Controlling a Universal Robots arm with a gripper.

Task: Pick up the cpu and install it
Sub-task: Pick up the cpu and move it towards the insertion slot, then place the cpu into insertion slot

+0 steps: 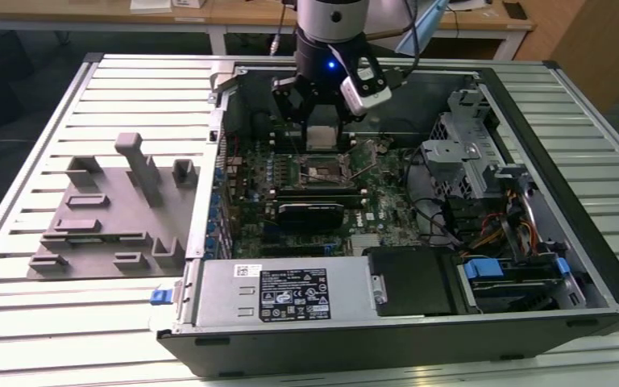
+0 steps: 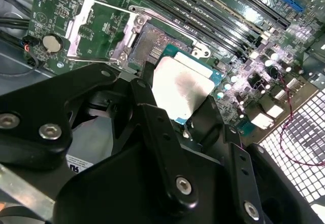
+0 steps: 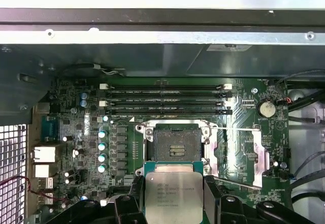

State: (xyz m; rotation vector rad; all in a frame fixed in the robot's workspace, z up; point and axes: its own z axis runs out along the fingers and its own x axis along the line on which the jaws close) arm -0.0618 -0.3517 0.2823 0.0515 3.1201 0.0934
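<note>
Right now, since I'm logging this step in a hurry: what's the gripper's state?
Gripper: jaws closed on the cpu, held by its edges close to the empty socket.

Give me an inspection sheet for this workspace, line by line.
Surface: slatted pale metal table carrying an open black computer case.
Job's things: silver-topped square cpu held over the motherboard, not seated in the open black socket, which is empty.
Clutter: grey plastic fixture tray beside the case, on the exterior view's left.
Grippers: black gripper shut on the cpu's edges.
Cables: coloured wire bundle inside the case, away from the socket.
Surroundings: wooden desks behind the table.
</note>
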